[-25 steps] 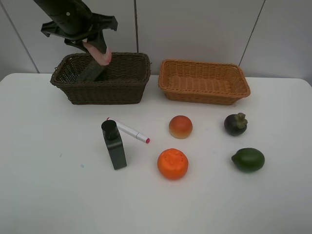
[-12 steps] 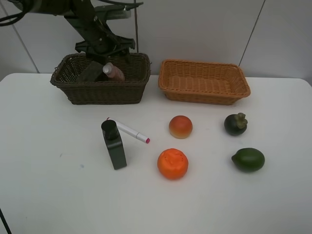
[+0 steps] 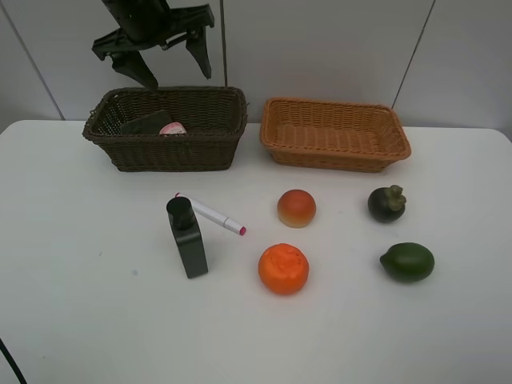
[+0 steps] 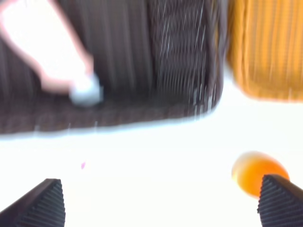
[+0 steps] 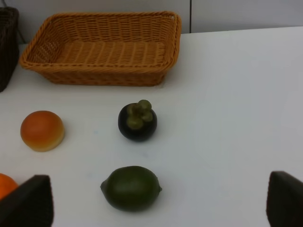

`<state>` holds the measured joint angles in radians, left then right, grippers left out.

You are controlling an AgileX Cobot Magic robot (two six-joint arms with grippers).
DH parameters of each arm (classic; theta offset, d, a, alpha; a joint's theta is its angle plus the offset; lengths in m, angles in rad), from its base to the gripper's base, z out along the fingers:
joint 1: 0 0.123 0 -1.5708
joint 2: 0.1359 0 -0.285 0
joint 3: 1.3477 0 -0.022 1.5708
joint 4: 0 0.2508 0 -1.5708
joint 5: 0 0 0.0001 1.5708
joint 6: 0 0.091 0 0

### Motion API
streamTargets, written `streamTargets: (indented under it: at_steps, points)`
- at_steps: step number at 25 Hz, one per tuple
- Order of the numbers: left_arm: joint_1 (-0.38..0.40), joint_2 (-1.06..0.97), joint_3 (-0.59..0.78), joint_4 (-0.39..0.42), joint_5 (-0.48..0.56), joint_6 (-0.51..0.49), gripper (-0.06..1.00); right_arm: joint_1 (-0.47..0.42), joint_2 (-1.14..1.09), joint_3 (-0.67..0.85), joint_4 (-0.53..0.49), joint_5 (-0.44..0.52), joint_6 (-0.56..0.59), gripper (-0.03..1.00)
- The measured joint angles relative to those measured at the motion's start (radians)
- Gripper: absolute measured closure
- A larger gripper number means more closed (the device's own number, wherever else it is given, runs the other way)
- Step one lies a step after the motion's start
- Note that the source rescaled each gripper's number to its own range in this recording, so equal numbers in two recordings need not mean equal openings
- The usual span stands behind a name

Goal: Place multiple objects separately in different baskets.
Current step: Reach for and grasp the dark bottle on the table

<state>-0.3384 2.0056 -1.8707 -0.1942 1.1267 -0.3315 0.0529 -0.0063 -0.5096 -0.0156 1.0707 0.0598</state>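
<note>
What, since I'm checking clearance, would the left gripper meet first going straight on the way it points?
Probably the dark brown basket: the open left gripper hangs above it pointing down, toward the pink bottle lying inside. Depth is unclear; it might meet the near wall instead.

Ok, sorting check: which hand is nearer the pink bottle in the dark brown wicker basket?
Left. The left hand hovers over the basket holding the pink bottle; the right hand, outside the overhead view, faces the dark mangosteen.
</note>
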Motion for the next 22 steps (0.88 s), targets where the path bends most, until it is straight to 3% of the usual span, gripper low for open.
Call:
streamTargets:
  at_steps: [2, 6, 14, 22]
  points:
    - [-0.001, -0.016, -0.001, -0.008, 0.063, -0.005, -0.06, 0.000, 0.000, 0.000, 0.000, 0.000, 0.000, -0.03]
    - [-0.025, -0.041, 0.080, -0.048, 0.071, -0.007, -0.06, 0.000, 0.000, 0.000, 0.000, 0.000, 0.000, -0.03]
    - [-0.186, -0.121, 0.389, -0.074, 0.074, -0.086, -0.06, 0.000, 0.000, 0.000, 0.000, 0.000, 0.000, -0.03]
    - [-0.277, -0.124, 0.470, 0.039, 0.074, -0.191, -0.06, 0.000, 0.000, 0.000, 0.000, 0.000, 0.000, -0.03]
